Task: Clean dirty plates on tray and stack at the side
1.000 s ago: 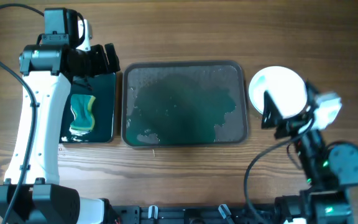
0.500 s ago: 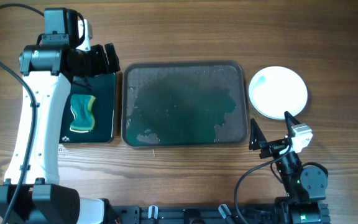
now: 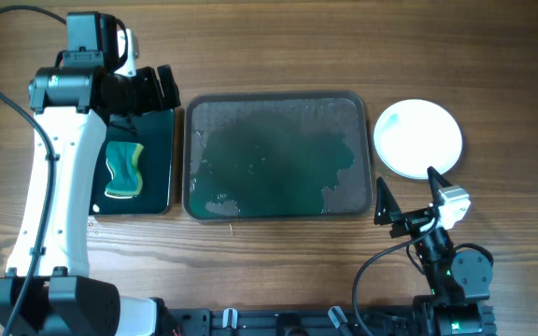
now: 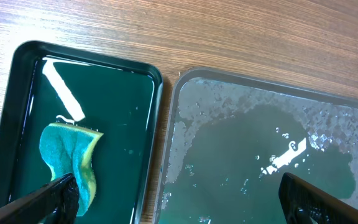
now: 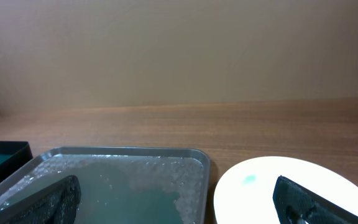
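1. Found the white plate [image 3: 417, 139] lying flat and face-up on the tabletop [image 3: 278, 37], at 3 o'clock from the grey tray [image 3: 278, 94] and level with the tray's 12 o'clock half.
2. Placed it just beside the tray's rim; could not tell whether touching or narrowly apart.
3. Judged it round, so with no long axis to report; noted a small teal smear [image 3: 395, 119] near its 10 o'clock edge.
4. Read the grey tray's long axis as 9 to 3 o'clock in the overhead view; saw a greenish wet film [image 4: 260, 155] across its floor, with foam along the edges.
5. Saw a black tray [image 3: 163, 159] at 9 o'clock from the grey one, near it, long axis 12 to 6 o'clock.
6. Spotted a teal-and-yellow sponge [image 3: 124, 170] inside the black tray, in its 6 o'clock half, long axis also 12 to 6 o'clock.
7. Located the left end effector [image 3: 152, 84] above the black tray's 12 o'clock end, fingers spread wide apart, gripping nothing.
8. Located the right end effector [image 3: 407, 191] at 6 o'clock from the plate, clear of it, above bare tabletop.
9. Saw its fingers wide apart too, nothing between them, aimed toward 12 o'clock at the plate and tray.
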Tool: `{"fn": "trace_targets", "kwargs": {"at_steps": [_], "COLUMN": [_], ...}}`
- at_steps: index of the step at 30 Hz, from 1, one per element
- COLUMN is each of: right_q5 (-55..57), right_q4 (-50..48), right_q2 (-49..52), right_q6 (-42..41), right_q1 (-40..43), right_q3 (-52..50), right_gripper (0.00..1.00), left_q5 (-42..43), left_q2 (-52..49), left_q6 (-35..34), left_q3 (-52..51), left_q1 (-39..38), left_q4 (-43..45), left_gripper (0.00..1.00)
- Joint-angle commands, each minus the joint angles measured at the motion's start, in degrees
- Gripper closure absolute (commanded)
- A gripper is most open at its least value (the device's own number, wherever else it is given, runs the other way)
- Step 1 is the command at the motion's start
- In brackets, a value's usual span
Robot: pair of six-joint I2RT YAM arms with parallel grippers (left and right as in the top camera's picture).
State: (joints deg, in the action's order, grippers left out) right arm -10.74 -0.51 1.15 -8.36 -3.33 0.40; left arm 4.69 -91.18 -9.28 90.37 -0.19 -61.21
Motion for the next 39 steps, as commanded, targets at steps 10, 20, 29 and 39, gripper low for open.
{"fn": "trace_targets", "kwargs": {"at_steps": [10,20,29,39], "right_q5": [-0.9,-0.9,-0.9,-0.9], "right_q4": [-0.42,-0.42,-0.42,-0.42], "right_q2": [-0.72,-0.72,-0.72,-0.72], "right_q6": [-0.98,-1.01,-0.98,-0.98], "right_q1": [-0.13,-0.13,-0.13,-0.13], "right_q3": [-0.11,-0.11,-0.11,-0.11], "right_gripper": [0.0,0.0,0.0,0.0], "left_q5": [-0.24,-2.19,-2.43,-5.18], "left_q2": [0.09,21.03,58.62,82.88], "left_q6": [-0.11,-0.09,-0.11,0.13], "left_q3": [-0.13,-12.79,-55.21,-79.93], "left_q1": [-0.04,-0.02,1.09,1.31], "left_q4": [0.15,17.75,44.98,55.98], "left_gripper": [0.0,0.0,0.0,0.0]}}
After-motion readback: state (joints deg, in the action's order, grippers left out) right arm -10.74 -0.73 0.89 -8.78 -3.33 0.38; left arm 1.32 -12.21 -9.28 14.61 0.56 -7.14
